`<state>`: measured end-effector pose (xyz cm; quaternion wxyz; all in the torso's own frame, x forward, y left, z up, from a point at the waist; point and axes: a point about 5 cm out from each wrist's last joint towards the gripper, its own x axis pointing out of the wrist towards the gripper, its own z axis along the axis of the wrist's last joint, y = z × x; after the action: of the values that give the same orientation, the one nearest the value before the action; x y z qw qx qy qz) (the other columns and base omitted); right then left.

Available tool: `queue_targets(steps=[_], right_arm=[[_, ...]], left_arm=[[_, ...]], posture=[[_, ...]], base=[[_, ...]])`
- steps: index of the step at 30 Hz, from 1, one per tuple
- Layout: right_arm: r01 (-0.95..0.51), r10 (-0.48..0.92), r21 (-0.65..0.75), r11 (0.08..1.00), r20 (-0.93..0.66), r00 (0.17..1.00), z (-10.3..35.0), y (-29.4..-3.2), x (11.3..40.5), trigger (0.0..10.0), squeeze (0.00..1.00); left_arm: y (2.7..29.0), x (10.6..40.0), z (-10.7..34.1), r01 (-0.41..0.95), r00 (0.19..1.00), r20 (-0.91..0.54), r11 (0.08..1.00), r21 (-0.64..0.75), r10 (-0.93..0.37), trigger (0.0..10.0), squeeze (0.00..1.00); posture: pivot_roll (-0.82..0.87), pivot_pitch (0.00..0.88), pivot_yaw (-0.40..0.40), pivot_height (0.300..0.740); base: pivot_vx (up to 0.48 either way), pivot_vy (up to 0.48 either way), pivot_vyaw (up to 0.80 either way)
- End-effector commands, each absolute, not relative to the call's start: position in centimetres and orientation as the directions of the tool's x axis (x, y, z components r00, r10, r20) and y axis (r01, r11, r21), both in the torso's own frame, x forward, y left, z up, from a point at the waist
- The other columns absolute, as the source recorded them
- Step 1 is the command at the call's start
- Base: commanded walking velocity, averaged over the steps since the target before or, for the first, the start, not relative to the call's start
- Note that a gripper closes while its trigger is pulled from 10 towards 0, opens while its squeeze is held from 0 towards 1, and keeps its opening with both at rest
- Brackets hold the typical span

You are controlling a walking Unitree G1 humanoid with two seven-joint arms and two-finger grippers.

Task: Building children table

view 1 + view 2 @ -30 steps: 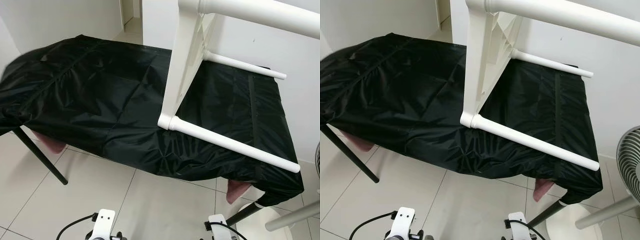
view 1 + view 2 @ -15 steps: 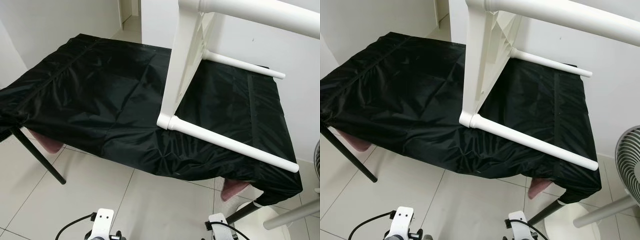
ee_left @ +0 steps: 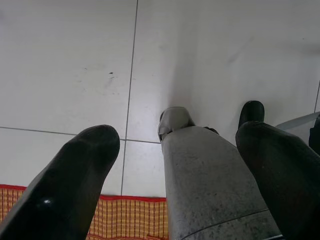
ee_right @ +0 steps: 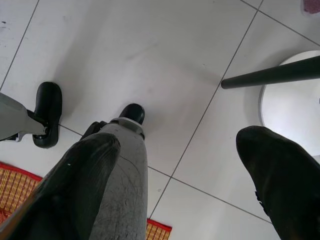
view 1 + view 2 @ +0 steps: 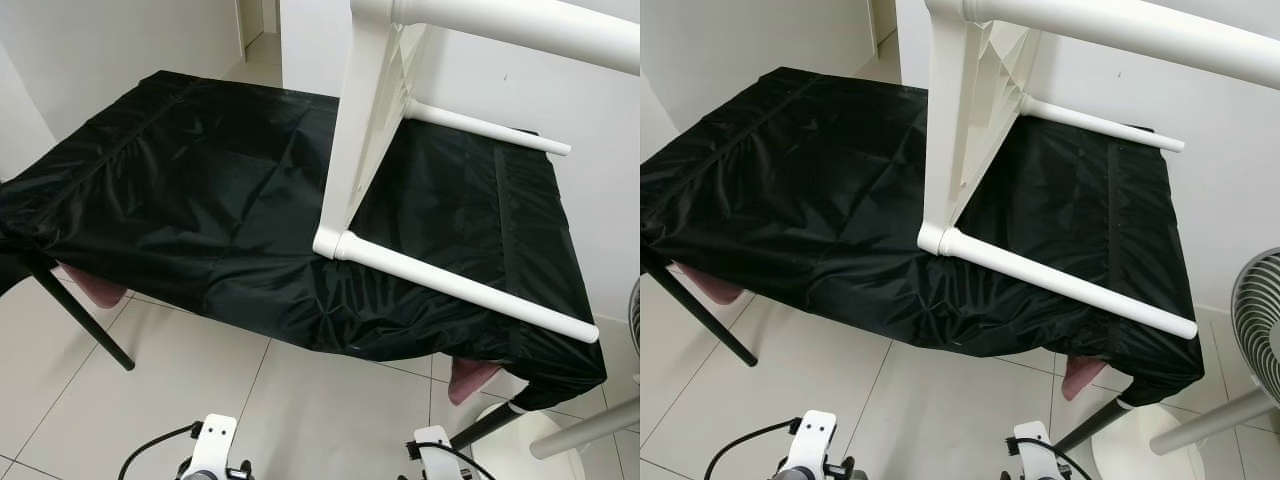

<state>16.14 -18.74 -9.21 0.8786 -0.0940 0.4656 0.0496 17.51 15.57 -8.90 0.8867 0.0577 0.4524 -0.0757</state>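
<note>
A white children's table point(image 5: 358, 130) stands on its edge on a work table draped in black cloth point(image 5: 180, 200). Its top panel rises upright, and three white round legs stick out sideways to the right: a near one point(image 5: 460, 285) lying on the cloth, a far one point(image 5: 490, 130), and a high one point(image 5: 520, 25). Both arms hang low by the floor. My left gripper point(image 3: 175, 185) is open over white tiles with nothing between its fingers. My right gripper point(image 4: 177, 190) is open too and holds nothing.
Thin black legs point(image 5: 80, 315) carry the draped table, with pink cushions point(image 5: 95, 290) under its ends. A fan point(image 5: 1255, 310) on a white round base point(image 5: 1140, 450) stands at the right. White walls close in behind. A red and yellow mat point(image 3: 125, 217) lies by my feet.
The left end of the black cloth, raised and blurred a second ago, has settled flat. The white table and both arms have stayed put; the view shifted slightly.
</note>
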Motion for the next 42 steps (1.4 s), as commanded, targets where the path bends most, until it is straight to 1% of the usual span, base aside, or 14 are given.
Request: queue_targets(steps=[1, 29, 42], right_arm=[[-0.176, -0.008, -0.124, 0.977, -0.838, 0.546, -9.34, -18.90, 15.88, 10.0, 0.00], [-0.180, -0.013, -0.133, 0.975, -0.836, 0.548, -9.36, -19.01, 15.76, 10.0, 0.00], [-0.163, -0.012, -0.120, 0.979, -0.839, 0.544, -9.47, -19.05, 15.46, 10.0, 0.00]], left_arm=[[15.48, 16.94, -9.19, 0.198, 0.555, -0.827, 0.980, 0.029, -0.087, 10.0, 0.00], [15.38, 16.80, -9.26, 0.172, 0.553, -0.829, 0.985, 0.014, -0.085, 10.0, 0.00], [15.53, 16.41, -9.41, 0.153, 0.550, -0.832, 0.988, 0.010, -0.077, 10.0, 0.00]], posture=[[0.12, 0.000, -0.009, 0.740], [0.12, 0.000, -0.017, 0.740], [0.12, 0.037, -0.016, 0.740]], base=[[0.000, 0.000, 0.00], [0.000, 0.000, 0.00], [0.000, 0.000, 0.00]])
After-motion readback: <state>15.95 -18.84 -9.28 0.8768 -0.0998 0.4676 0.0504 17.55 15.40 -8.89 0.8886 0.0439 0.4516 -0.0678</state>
